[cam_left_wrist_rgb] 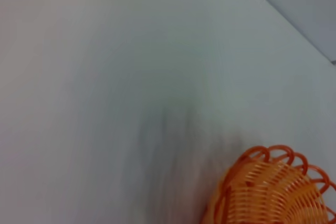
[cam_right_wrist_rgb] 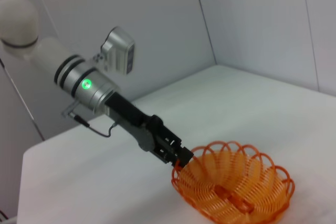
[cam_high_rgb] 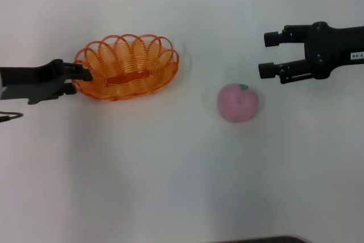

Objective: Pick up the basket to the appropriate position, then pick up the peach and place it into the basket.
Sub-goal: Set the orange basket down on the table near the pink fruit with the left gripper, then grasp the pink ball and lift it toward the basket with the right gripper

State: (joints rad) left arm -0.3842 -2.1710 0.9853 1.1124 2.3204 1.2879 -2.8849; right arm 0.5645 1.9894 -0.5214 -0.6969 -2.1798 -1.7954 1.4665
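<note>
The orange wire basket (cam_high_rgb: 168, 61) is on the white table at the left of centre in the head view. My left gripper (cam_high_rgb: 81, 80) is at the basket's left end, its fingers opening to let go of the looped rim. The right wrist view shows the same gripper at the basket (cam_right_wrist_rgb: 247, 179). Part of the basket's rim (cam_left_wrist_rgb: 273, 187) shows in the left wrist view. The pink peach (cam_high_rgb: 238, 102) with its green leaf lies on the table to the right of the basket. My right gripper (cam_high_rgb: 267, 55) is open and empty, above and to the right of the peach.
The white table (cam_high_rgb: 170, 186) carries only the basket and the peach. Grey walls (cam_right_wrist_rgb: 252, 19) stand behind the table's far edges in the right wrist view. A dark edge shows at the bottom of the head view.
</note>
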